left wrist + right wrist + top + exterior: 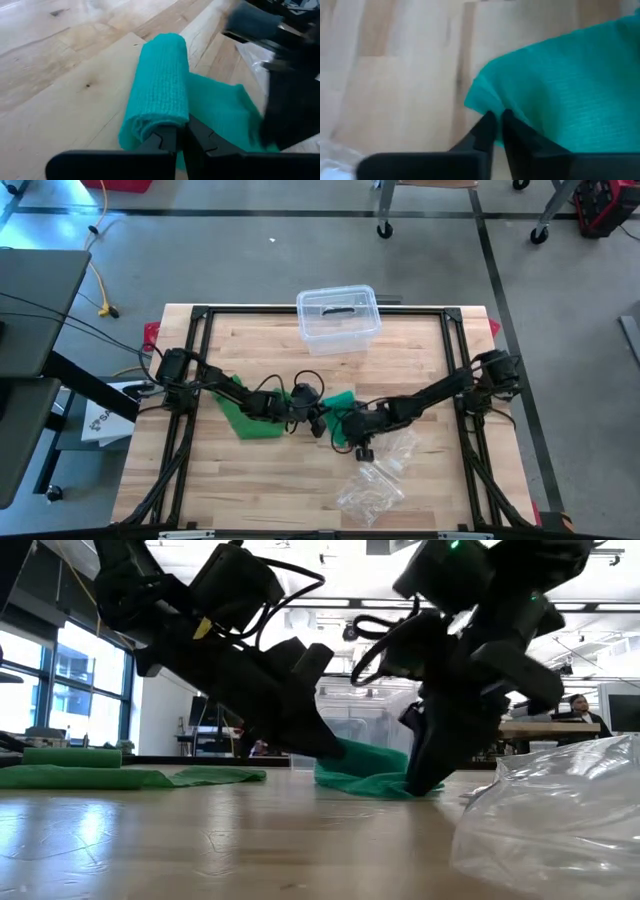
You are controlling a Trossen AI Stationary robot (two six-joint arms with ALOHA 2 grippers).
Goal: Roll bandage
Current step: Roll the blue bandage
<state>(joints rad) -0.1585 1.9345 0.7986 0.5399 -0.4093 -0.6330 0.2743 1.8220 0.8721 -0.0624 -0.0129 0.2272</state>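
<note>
- Where the desk (pixel 250 480) carries a long green bandage (pixel 250 418) at mid-left, a clear lidded box (pixel 338 318) stands at the far edge and crumpled clear plastic (pixel 375 478) lies near the front right.
- The left hand (pixel 181 142) is clamped together on the rolled end of the bandage.
- The right hand (pixel 499 131) pinches the loose bandage edge, fingers nearly together, beside the plastic.

Bright overhead light; low view backlit, arms silhouetted; right wrist view blurred.
</note>
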